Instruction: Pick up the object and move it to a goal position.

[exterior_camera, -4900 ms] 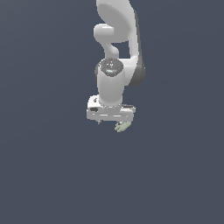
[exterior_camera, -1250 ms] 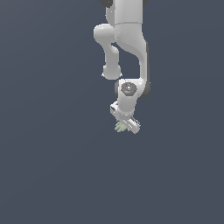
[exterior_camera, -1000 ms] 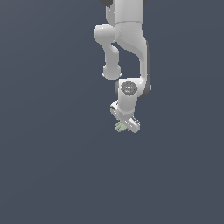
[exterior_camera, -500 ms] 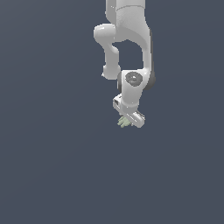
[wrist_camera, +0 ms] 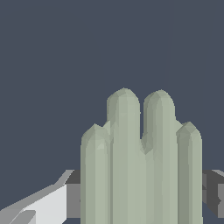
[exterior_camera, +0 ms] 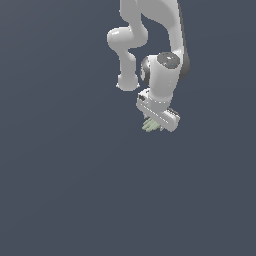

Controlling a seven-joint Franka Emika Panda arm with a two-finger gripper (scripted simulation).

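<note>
1. One arm (exterior_camera: 150, 35) shows in the exterior view – white, jointed, coming down from the top edge over a plain dark blue-grey ground (exterior_camera: 60, 190).
2. One gripper (exterior_camera: 156, 121) sits at its lower end, tilted toward the exterior view's right.
3. One object (exterior_camera: 149, 125) is in sight: pale grey-green, small beside the gripper, poking out from under the gripper's lower edge on the exterior view's left side.
4. In the wrist view the object (wrist_camera: 142, 162) fills the middle of the picture, and four parallel lobes can be counted – two taller ones in the middle, a shorter one on each flank.
5. The fingers (wrist_camera: 48, 205) show as a pale grey piece on one side of the object and a darker piece on the other, each right against it – the gripper is clamped on the object, lobes pointing away from the wrist.
6. No container is visible in either view.
</note>
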